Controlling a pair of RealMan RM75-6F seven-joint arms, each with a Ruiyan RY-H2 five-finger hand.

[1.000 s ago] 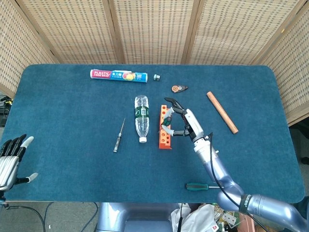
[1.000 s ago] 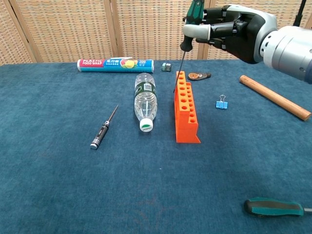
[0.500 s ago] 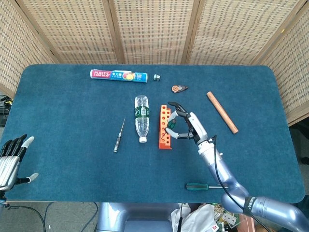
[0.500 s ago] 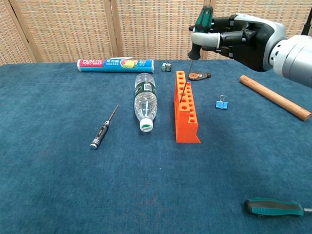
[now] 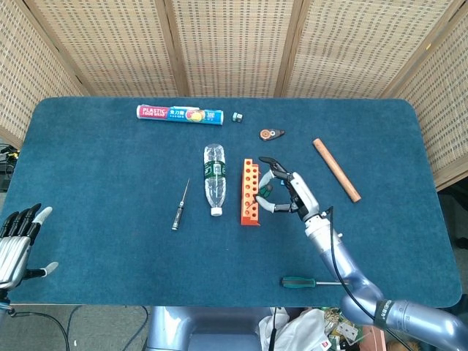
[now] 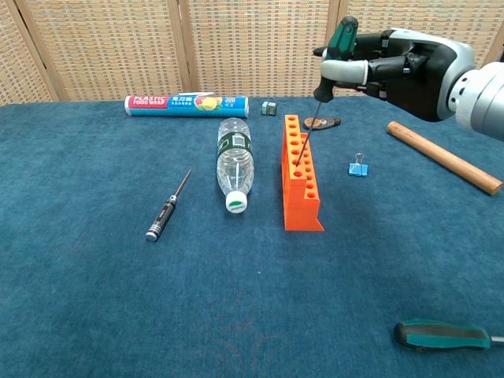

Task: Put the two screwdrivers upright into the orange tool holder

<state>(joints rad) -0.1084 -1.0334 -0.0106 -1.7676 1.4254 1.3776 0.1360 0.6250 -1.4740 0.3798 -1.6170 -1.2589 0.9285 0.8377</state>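
Note:
My right hand (image 6: 398, 63) (image 5: 287, 194) grips a green-handled screwdriver (image 6: 329, 72) above the orange tool holder (image 6: 300, 173) (image 5: 250, 192). Its thin shaft tilts down to the left, and the tip sits at a hole in the holder's middle rows. A slim black screwdriver (image 6: 167, 208) (image 5: 180, 205) lies flat on the cloth, left of the bottle. Another green-handled screwdriver (image 6: 449, 336) (image 5: 307, 281) lies near the front edge at the right. My left hand (image 5: 18, 241) hangs open off the table's left front corner, holding nothing.
A clear plastic bottle (image 6: 235, 164) lies beside the holder's left side. At the back are a wrap box (image 6: 187, 104), a small grey piece (image 6: 269, 108) and a black-and-orange item (image 6: 321, 123). A blue binder clip (image 6: 358, 167) and a wooden rod (image 6: 442, 157) lie to the right.
My right hand has moved to the right and towards the front with the screwdriver. The tip went from the holder's left side to a hole in its middle, and the shaft now leans more.

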